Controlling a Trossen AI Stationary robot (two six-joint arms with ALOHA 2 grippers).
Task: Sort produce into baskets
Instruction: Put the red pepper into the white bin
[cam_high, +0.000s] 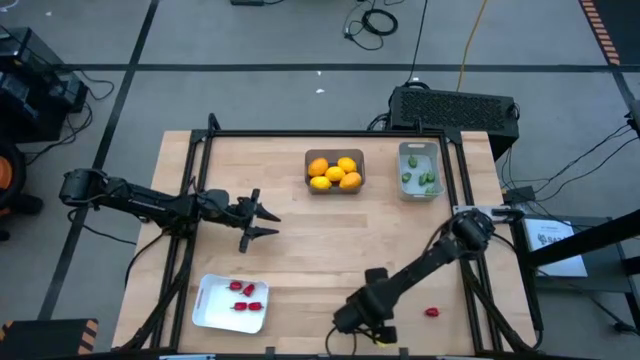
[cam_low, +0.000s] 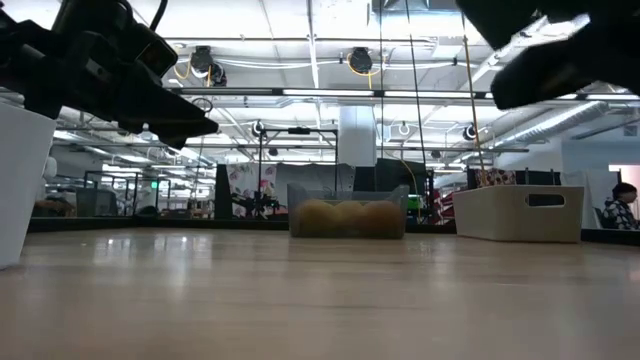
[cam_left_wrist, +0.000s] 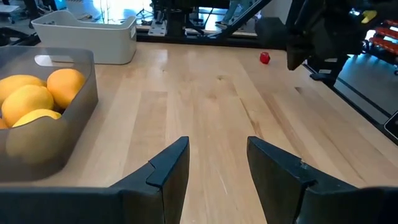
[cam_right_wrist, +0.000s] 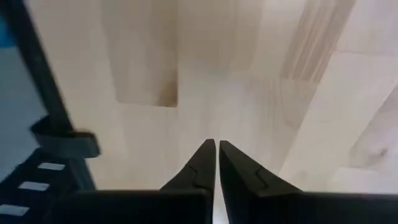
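Right gripper (cam_high: 360, 322) at the table's 6 o'clock edge, fingers pressed together on nothing, stray red piece (cam_high: 432, 312) just at its 3 o'clock, left gripper (cam_high: 268, 223) spread at 9 o'clock, citrus in dark bin (cam_high: 335, 170) at 12 o'clock, white tray (cam_high: 210, 310) with red pieces at 7 o'clock.

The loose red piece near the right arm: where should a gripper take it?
Across its middle, from straight above. The red piece lies alone on bare table, small and rounded, with nothing crowding its sides; the shut right gripper must open first.
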